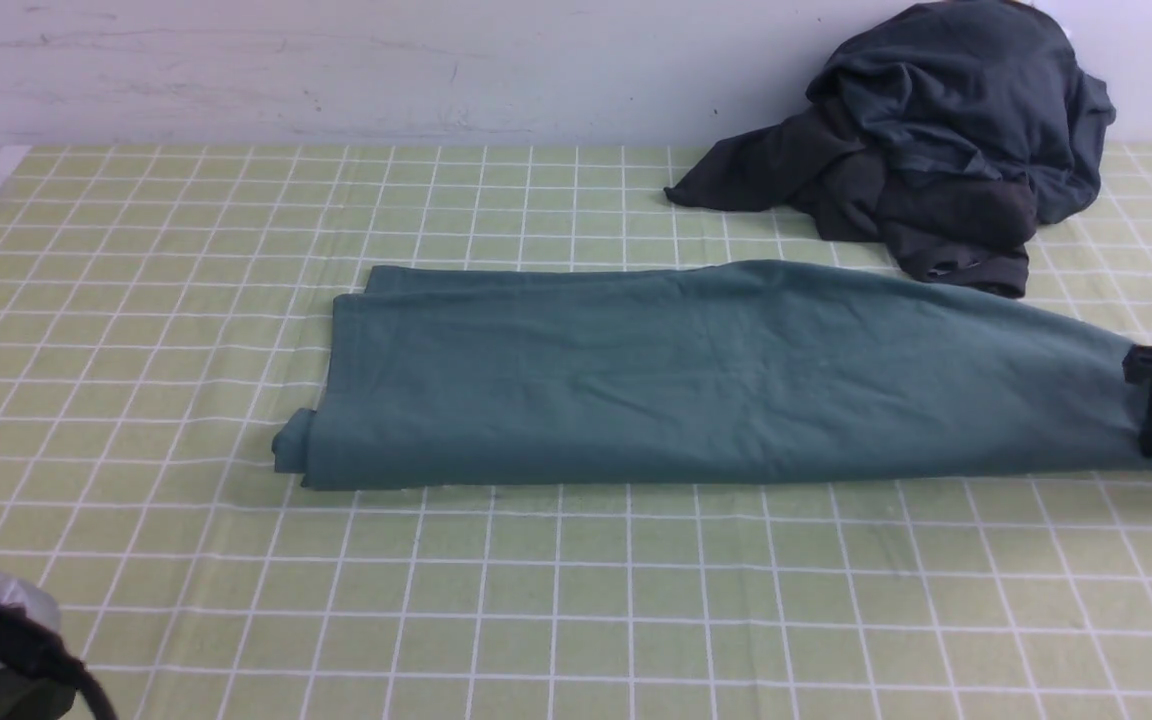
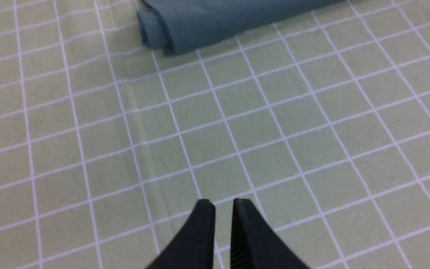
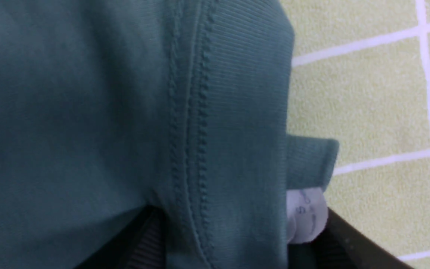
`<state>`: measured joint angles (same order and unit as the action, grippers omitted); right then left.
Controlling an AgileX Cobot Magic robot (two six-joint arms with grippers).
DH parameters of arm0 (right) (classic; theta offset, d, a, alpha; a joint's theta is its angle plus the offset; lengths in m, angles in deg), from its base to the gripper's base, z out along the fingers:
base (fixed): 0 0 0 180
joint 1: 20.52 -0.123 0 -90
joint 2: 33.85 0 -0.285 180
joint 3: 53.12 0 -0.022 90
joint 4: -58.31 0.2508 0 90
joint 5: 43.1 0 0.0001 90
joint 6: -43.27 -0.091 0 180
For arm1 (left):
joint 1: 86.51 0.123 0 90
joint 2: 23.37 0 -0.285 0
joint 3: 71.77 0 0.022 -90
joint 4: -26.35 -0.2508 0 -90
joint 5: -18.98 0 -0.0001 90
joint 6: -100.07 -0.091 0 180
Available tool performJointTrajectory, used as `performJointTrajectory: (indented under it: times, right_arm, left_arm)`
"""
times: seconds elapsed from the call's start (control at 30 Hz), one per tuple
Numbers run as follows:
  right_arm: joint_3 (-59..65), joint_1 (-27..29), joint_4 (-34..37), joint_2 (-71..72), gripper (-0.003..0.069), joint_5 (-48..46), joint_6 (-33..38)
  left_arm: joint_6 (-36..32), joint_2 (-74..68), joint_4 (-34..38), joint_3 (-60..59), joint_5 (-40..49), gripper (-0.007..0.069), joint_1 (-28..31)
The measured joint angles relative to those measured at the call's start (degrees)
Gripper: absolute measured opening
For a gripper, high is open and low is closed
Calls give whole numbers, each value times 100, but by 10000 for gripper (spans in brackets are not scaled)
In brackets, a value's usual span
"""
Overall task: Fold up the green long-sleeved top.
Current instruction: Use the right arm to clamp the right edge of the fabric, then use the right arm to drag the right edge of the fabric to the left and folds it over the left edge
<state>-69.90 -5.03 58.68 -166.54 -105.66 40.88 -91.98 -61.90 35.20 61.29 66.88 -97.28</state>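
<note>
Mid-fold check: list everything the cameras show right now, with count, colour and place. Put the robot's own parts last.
green top: one, muted teal-green, folded into a long band lying left to right across the middle of the cloth
label: one, white, at the top's ribbed collar
dark heap of clothes: one heap, charcoal grey, far right by the wall, just behind the top's right end
checked cloth: one, yellow-green with white lines, covering the table
wall: one, white, along the far edge
left gripper: one, black, over bare cloth near the robot, jaws a narrow gap apart, empty
right gripper: one, black, at the top's right end, jaws wide either side of the collar
</note>
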Motion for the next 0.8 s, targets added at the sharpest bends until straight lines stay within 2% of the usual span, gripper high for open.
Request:
performJointTrajectory:
  times: [0.07,0.23,0.3,0.47,0.6,0.77,0.8]
  right_arm:
    - [11,0,22,0,363,54,149]
    - [52,20,-84,155,91,72,608]
    - [52,62,-204,409,33,64,620]
    - [-115,117,-533,1374,24,86,574]
    - [-399,-171,-192,2035,24,80,640]
    - [-586,-1802,875,2655,23,547,826]
    - [-586,-1937,952,2655,23,577,832]
  left_arm:
    - [0,-284,-11,0,-83,51,0]
    - [0,-971,-24,0,-283,51,0]
    - [0,-1143,-28,0,-329,51,0]
    - [0,-1273,76,0,-513,51,0]
    - [0,-1277,195,0,-559,51,0]
    - [0,-1277,244,0,-566,51,0]
    - [0,-1277,243,0,-571,51,0]
